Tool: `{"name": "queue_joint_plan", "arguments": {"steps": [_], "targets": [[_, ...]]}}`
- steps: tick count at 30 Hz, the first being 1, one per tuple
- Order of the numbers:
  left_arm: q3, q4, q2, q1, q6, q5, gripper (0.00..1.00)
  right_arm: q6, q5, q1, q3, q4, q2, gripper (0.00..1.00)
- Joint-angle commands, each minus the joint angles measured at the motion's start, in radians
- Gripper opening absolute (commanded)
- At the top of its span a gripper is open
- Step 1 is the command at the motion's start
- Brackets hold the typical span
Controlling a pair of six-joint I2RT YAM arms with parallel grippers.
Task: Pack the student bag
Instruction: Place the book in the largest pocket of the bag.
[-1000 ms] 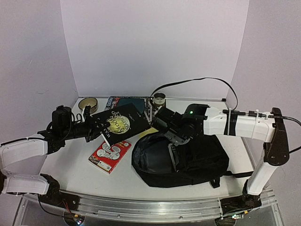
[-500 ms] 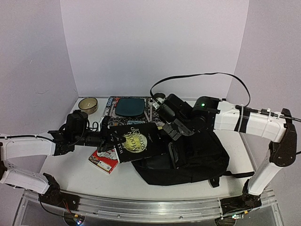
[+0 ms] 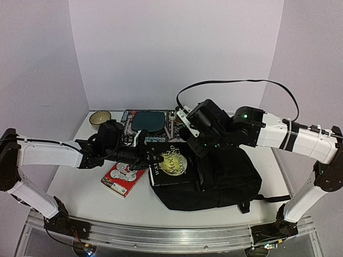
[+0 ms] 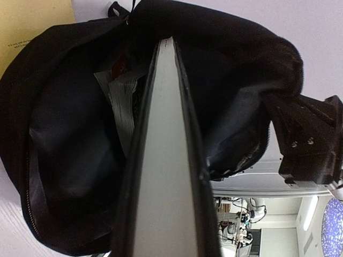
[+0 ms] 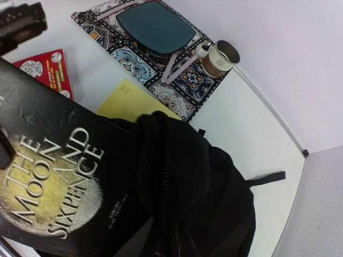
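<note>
White table (image 3: 80, 190) holds student bag (image 3: 230, 179) centre-right, right pincer (image 3: 197, 143) pinching its rim up, left pincer (image 3: 140, 155) gripping black book (image 3: 174, 166) at the mouth: book corner may snag fabric, or rim slips and mouth collapses.

Top camera looks down from behind; close wrist cameras share the student bag (image 5: 209, 193).

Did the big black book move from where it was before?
Yes, to the right. The black book was up behind the red book, which lies flat on the table. Now it is right of it, at the student bag's opening.
</note>
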Motion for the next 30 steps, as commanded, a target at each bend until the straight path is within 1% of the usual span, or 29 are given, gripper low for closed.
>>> {"name": "queue_joint_plan", "arguments": {"steps": [1, 11, 17, 20, 24, 26, 28, 30], "targets": [[0.123, 0.165, 0.081, -0.043, 0.028, -0.005, 0.0, -0.007, -0.047, -0.005, 0.004, 0.081, -0.066, 0.0], [0.347, 0.244, 0.349, -0.132, 0.016, -0.034, 0.0, 0.019, -0.134, -0.005, 0.004, 0.127, -0.075, 0.0], [0.444, 0.252, 0.49, -0.163, -0.022, -0.121, 0.0, 0.033, -0.168, -0.005, -0.002, 0.141, -0.08, 0.0], [0.472, 0.255, 0.537, -0.18, -0.05, -0.193, 0.0, 0.035, -0.169, -0.005, -0.01, 0.148, -0.085, 0.0], [0.52, 0.257, 0.593, -0.207, -0.065, -0.252, 0.0, 0.038, -0.165, -0.005, -0.025, 0.152, -0.091, 0.0], [0.531, 0.257, 0.609, -0.219, -0.059, -0.277, 0.04, 0.038, -0.16, -0.005, -0.03, 0.153, -0.093, 0.0], [0.522, 0.257, 0.612, -0.224, -0.052, -0.304, 0.13, 0.037, -0.152, -0.004, -0.036, 0.153, -0.099, 0.0], [0.483, 0.255, 0.599, -0.224, -0.046, -0.337, 0.27, 0.035, -0.137, -0.005, -0.046, 0.153, -0.107, 0.0]]}}
